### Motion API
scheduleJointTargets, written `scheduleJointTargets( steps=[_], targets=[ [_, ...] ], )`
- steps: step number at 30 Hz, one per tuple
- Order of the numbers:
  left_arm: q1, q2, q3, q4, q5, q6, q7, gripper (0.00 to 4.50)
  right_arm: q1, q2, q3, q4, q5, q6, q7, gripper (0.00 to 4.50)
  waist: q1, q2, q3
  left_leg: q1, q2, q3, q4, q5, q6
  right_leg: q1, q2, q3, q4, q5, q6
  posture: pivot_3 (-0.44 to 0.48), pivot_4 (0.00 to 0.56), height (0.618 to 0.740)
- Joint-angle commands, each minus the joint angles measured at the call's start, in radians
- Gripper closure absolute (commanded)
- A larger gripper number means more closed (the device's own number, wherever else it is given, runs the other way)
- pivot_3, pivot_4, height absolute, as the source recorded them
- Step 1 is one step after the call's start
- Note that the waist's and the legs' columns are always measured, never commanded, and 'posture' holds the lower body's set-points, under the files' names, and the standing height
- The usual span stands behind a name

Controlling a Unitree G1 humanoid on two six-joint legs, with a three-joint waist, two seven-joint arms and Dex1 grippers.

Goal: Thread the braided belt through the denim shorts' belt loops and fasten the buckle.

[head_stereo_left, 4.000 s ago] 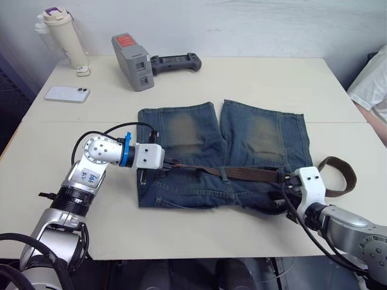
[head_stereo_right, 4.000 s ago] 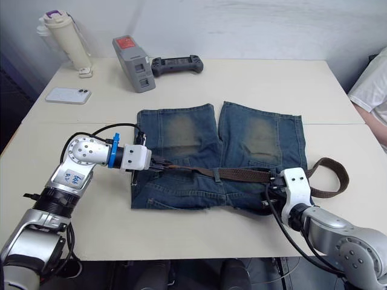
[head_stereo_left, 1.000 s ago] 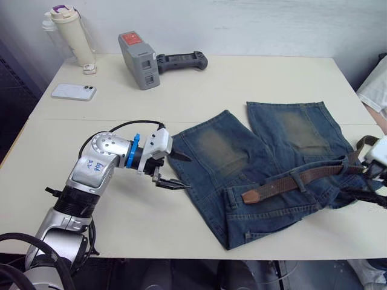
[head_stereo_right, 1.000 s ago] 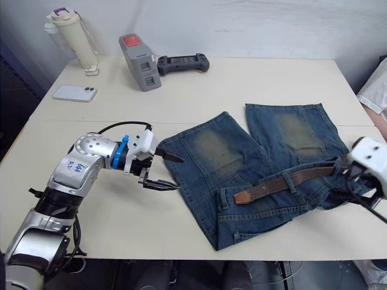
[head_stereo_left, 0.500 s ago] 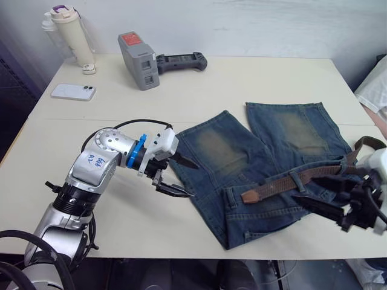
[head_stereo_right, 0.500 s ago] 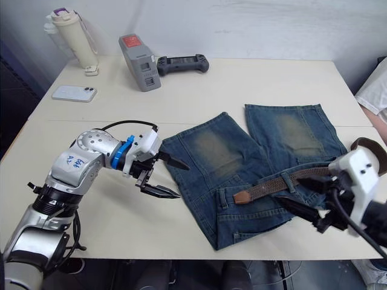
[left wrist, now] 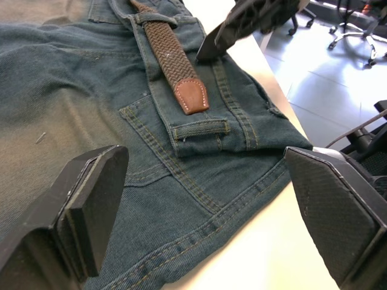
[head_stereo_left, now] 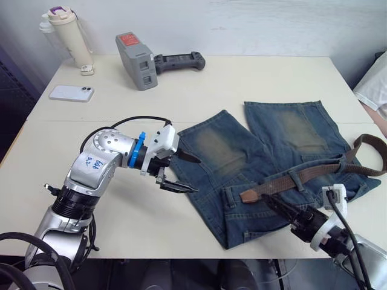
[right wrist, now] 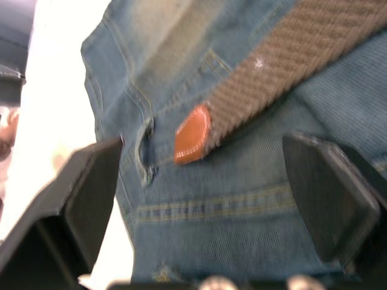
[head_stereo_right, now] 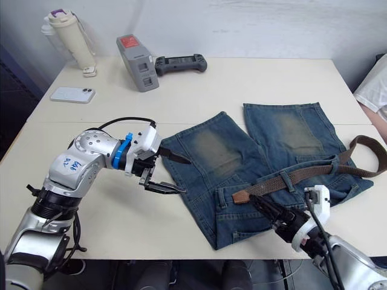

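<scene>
The denim shorts lie skewed on the table, waistband toward me. The braided belt runs along the waistband under a belt loop and curls off in a loop at the right. Its tan tip rests short of another belt loop. The buckle is out of view. My left gripper is open, fingers beside the shorts' left edge. My right gripper is open, low over the waistband, and points at the tan tip from the near side.
At the table's far left stand a grey box device, a black controller, a white phone and a cream bottle. A person's white sleeve shows at the right edge. The table's front edge runs just below the shorts.
My right gripper has swung in from the far right to the near side of the waistband, now aimed at the belt's tan tip. The left gripper has risen and opened.
</scene>
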Motion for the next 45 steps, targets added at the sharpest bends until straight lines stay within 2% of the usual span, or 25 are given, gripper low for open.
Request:
scheduleJointTargets(
  steps=[1, 8, 15, 22, 33, 45],
  targets=[
    [0.004, 0.007, 0.013, -0.029, -0.006, -0.006, 0.010, 0.00, 0.007, -0.071, 0.090, 0.020, 0.147, -0.183, -0.102, 0.04, -0.003, 0.000, 0.000, 0.000, 0.000, 0.000, 0.000, 0.000, 0.000, 0.000, 0.000, 0.000, 0.000, 0.000, 0.000, 0.000, 0.150, 0.740],
    [0.003, 0.012, 0.008, -0.024, 0.001, -0.013, 0.017, 0.00, -0.027, -0.126, 0.204, 0.028, 0.157, -0.359, -0.108, 0.04, -0.009, 0.000, 0.000, 0.000, 0.000, 0.000, 0.000, 0.000, 0.000, 0.000, 0.000, 0.000, 0.000, 0.000, 0.000, 0.000, 0.150, 0.740],
    [-0.001, 0.016, 0.008, -0.019, 0.008, -0.023, 0.018, 0.00, 0.005, -0.185, 0.259, 0.086, 0.156, -0.427, -0.135, 0.04, -0.005, 0.000, 0.000, 0.000, 0.000, 0.000, 0.000, 0.000, 0.000, 0.000, 0.000, 0.000, 0.000, 0.000, 0.000, 0.000, 0.150, 0.740],
    [-0.002, 0.019, 0.010, -0.014, 0.014, -0.032, 0.018, 0.00, 0.063, -0.115, 0.256, 0.068, 0.157, -0.501, -0.140, 0.04, 0.007, 0.000, 0.000, 0.000, 0.000, 0.000, 0.000, 0.000, 0.000, 0.000, 0.000, 0.000, -0.001, 0.000, 0.000, 0.000, 0.150, 0.740],
    [-0.005, 0.017, 0.006, -0.008, 0.025, -0.043, 0.017, 0.00, -0.016, -0.077, 0.272, 0.144, 0.156, -0.580, -0.131, 0.04, 0.008, 0.000, 0.000, 0.000, 0.000, 0.000, 0.001, 0.000, 0.001, 0.000, 0.000, 0.000, -0.001, 0.000, 0.000, 0.000, 0.150, 0.740],
    [-0.004, 0.019, 0.006, -0.003, 0.032, -0.044, 0.013, 0.00, -0.071, -0.032, 0.266, 0.136, 0.155, -0.621, -0.080, 0.04, 0.008, 0.000, 0.000, 0.000, 0.000, 0.001, 0.000, 0.000, 0.001, -0.001, 0.000, 0.001, -0.001, 0.000, 0.000, 0.000, 0.150, 0.740]
  ],
)
